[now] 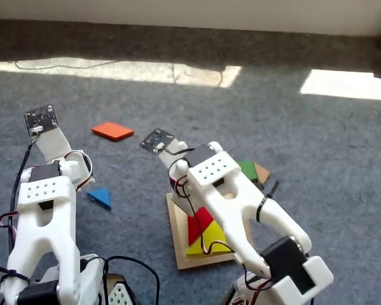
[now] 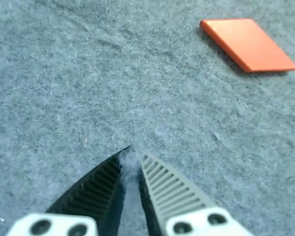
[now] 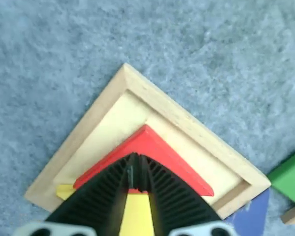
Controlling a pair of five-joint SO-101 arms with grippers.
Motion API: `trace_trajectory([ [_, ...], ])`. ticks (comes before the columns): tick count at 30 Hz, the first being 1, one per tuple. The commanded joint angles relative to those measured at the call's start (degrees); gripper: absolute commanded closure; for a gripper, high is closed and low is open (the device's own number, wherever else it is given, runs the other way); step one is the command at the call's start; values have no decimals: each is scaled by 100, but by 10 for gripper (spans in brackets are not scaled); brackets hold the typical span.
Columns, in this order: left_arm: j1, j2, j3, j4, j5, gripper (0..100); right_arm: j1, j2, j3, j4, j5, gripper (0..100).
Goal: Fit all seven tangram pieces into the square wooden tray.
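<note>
The right gripper [image 3: 136, 161], closed on nothing, hangs over the red triangle [image 3: 164, 153] in the tray [image 3: 186, 118], probably to nudge it flush. The left gripper [image 2: 135, 155], likewise closed and empty, hovers near the orange parallelogram [image 2: 248, 44].

High cam: overhead, angled fwd. L wrist close over carpet [image 2: 88, 73], shares orange piece [image 1: 112, 131] [image 2: 248, 44]; R wrist, tray [image 1: 175, 238] [image 3: 186, 120].

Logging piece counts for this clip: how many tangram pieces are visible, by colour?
red piece: 1
yellow piece: 1
orange piece: 1
green piece: 1
tan piece: 1
blue: 2, the blue triangle and the paler blue piece
Total: 7
</note>
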Motion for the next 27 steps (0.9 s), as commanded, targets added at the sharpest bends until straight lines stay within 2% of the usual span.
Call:
trace_trajectory([
  [1, -48, -163, -22, -70, -35, 990, 75, -752, 382, 40, 396, 989],
  [6, -48, -163, -22, -70, -35, 990, 48, -1209, 725, -145, 325, 977],
  [9, -48, -163, -22, -70, -35, 990, 4, -1086, 593, -426, -308, 878],
  [11, -48, -163, -22, -70, -35, 990, -119, -804, 488, -488, -431, 812],
  [15, -48, -163, -22, -70, -35, 990, -391, -31, 110, -505, -448, 821],
  [19, -48, -163, -22, -70, -35, 990, -365, 690, -321, -505, -448, 825],
  [27, -48, -163, -22, -70, -35, 990, -382, 892, -541, -549, -448, 825],
])
